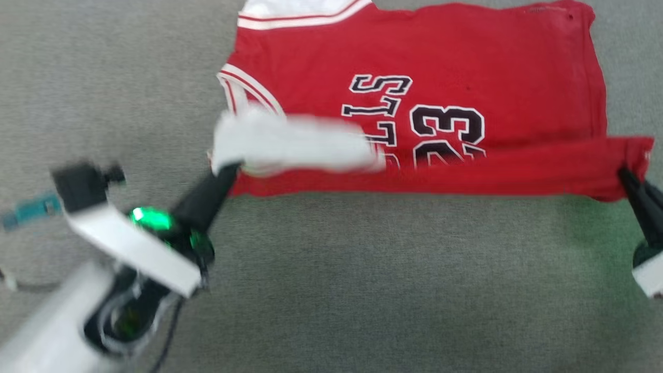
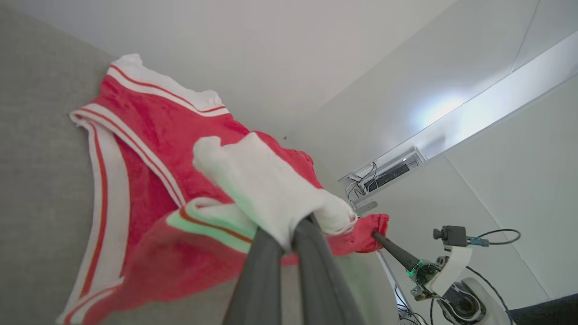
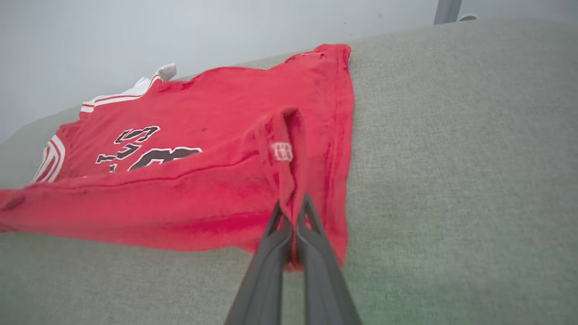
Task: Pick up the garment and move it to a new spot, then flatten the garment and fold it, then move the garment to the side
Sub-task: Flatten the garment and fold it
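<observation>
- The left gripper (image 1: 230, 171) is clamped on the white sleeve (image 1: 290, 142). In the left wrist view its two fingers (image 2: 271, 266) are pinched together, with the sleeve bunched over their tips.
- The right gripper (image 1: 624, 176) is clamped on the hem corner (image 1: 634, 150). In the right wrist view its fingers (image 3: 316, 271) meet on a pinched ridge of red cloth.
- Between the two grips, the near edge of the garment (image 1: 466, 67) is raised off the surface (image 1: 331, 285) as one taut band running from 9 to 3 o'clock in the head view.
- From both grippers the rest of the garment lies toward 12 o'clock, flat on the surface. The print (image 1: 414, 119) faces up and the raised band partly covers it.
- The garment's long axis runs 9 to 3 o'clock, parallel to the line between the grippers. Each arm is at its own end, so neither is nearer.
- My judgement is that this is the fold step. Both grippers would need to carry the band toward 12 o'clock together and level to lay it over the flat half.
- The left arm (image 1: 52, 321) enters from 7 o'clock, fingers aimed at about 1 o'clock.
- The right fingers enter from 4 o'clock at the frame edge, aimed at about 11 o'clock. The arm behind them is cut off.
- The head view is blurred around the left gripper, so the sleeve's exact outline is unclear.
</observation>
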Controlling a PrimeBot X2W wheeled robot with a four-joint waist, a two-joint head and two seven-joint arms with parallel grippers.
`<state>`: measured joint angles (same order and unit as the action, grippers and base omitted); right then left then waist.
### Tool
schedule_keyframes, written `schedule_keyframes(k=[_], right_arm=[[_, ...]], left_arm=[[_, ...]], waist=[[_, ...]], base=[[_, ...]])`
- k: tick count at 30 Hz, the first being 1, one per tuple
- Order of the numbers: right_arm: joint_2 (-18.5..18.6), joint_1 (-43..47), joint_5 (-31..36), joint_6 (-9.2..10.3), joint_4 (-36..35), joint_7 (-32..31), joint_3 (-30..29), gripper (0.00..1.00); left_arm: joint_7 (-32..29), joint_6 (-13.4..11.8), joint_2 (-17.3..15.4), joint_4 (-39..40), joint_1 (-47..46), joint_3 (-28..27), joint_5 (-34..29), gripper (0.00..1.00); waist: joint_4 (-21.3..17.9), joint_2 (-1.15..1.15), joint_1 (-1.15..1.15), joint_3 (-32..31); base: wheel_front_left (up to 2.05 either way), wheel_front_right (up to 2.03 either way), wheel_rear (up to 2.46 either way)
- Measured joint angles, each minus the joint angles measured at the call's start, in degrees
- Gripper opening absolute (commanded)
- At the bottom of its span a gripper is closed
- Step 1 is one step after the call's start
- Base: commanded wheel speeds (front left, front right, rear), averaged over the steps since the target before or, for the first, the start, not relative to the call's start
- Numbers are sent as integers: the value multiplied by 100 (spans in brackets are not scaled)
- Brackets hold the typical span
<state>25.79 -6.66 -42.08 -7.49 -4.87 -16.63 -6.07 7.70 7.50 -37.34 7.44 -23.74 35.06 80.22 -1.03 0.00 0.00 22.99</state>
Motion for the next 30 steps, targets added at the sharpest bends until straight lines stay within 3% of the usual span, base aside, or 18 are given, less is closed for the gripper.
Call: schedule_keyframes(k=[7,13,23,25,26,27,28,29,30], right_arm=[[-65,-816,56,0,660,-103,348,0],[-47,-1396,88,0,1115,-33,658,0],[31,-1773,174,-3,1680,283,951,0],[58,-1789,174,-5,1762,332,985,0],[64,-1793,174,-8,1794,350,1000,5],[64,-1793,174,-8,1794,350,1000,25],[71,-1793,186,-8,1813,409,1006,49],[70,-1791,202,-8,1834,461,1011,100],[68,-1777,216,-8,1849,481,1011,100]], left_arm=[[-512,0,97,-1149,-1239,58,250,0],[-610,0,200,-1987,-1707,186,263,0],[-457,8,311,-2565,-2135,582,62,0],[-404,8,312,-2606,-2201,683,34,35],[-370,9,301,-2631,-2225,737,1,55],[-370,9,301,-2631,-2225,737,1,90],[-342,9,291,-2653,-2240,790,-47,100],[-328,9,268,-2658,-2263,850,-93,100],[-312,8,220,-2647,-2293,913,-142,100]], waist=[[-178,0,0,347],[-309,0,0,637],[-276,0,0,875],[-258,0,0,854],[-247,0,0,832],[-247,0,0,832],[-240,0,0,803],[-233,0,0,767],[-228,0,0,728]], base=[[0,0,0],[0,0,0],[0,0,0],[0,0,0],[0,0,0],[0,0,0],[0,0,0],[0,0,0],[0,0,0]])
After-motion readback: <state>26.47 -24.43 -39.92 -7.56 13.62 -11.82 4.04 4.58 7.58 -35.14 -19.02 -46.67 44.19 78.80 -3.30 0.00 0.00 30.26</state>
